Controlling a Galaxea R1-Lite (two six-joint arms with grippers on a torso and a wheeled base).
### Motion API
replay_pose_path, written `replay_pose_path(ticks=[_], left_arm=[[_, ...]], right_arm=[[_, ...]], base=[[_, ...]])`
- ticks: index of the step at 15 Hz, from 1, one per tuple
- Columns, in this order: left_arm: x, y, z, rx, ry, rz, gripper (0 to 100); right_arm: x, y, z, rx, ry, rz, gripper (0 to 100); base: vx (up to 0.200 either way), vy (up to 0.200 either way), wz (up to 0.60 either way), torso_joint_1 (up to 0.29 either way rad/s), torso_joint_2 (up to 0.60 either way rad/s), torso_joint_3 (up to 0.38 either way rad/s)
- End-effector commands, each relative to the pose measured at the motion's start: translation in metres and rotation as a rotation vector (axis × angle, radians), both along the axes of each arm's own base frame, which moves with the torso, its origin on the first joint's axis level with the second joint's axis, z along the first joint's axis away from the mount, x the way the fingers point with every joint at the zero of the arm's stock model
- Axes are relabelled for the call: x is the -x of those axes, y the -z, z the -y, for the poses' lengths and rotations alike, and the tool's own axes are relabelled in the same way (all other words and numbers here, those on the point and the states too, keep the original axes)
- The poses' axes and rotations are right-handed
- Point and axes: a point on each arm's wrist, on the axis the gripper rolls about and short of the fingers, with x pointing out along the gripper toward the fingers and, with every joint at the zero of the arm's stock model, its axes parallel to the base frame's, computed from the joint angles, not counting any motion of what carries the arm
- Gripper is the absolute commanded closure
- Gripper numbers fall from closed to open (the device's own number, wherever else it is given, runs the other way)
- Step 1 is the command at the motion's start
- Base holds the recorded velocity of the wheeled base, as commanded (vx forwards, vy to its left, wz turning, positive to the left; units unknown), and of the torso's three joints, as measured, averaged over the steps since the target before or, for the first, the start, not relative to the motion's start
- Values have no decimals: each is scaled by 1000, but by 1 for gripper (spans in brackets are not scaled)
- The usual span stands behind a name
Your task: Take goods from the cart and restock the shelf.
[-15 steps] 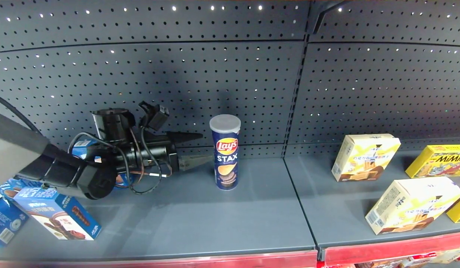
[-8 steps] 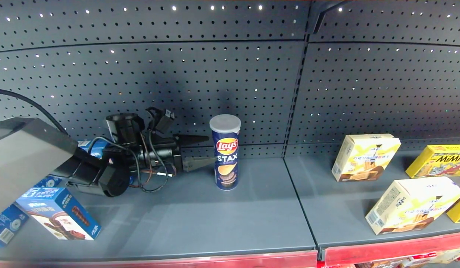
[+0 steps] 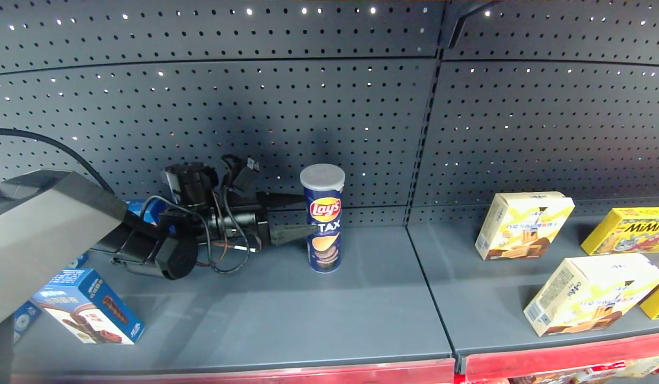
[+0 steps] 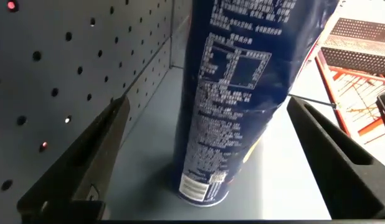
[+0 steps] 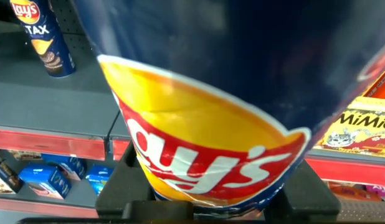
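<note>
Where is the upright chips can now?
Head view: the chips can stands mid-frame on the shelf by the pegboard, between the open fingers of the left gripper.

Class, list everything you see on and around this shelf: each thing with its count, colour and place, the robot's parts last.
Can: one, blue, upright mid-shelf near the back panel.
Held can: one, blue with yellow and red, before the shelf.
Blue boxes: at least three, shelf's left end.
Cream boxes: two, right section.
Yellow boxes: two, far right.
Shelf: one, grey, red front edge.
Left pincer: black, open, around the can.
Right pincer: black, shut on the held can.
</note>
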Motion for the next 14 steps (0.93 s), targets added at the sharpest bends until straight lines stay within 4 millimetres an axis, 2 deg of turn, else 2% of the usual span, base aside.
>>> replay_pose_path(ticks=[1,10,14], left_arm=[[2,-2,8,1,19,7,0],[5,1,31,0,72,-3,0],[-4,3,37,3,80,10,0]], right_arm=[[0,0,0,0,-3,-1,100],[-1,2,0,1,-9,-7,100],[-2,4,0,2,-9,-13,100]], base=[[0,0,0,0,0,0],[0,0,0,0,0,0],[0,0,0,0,0,0]])
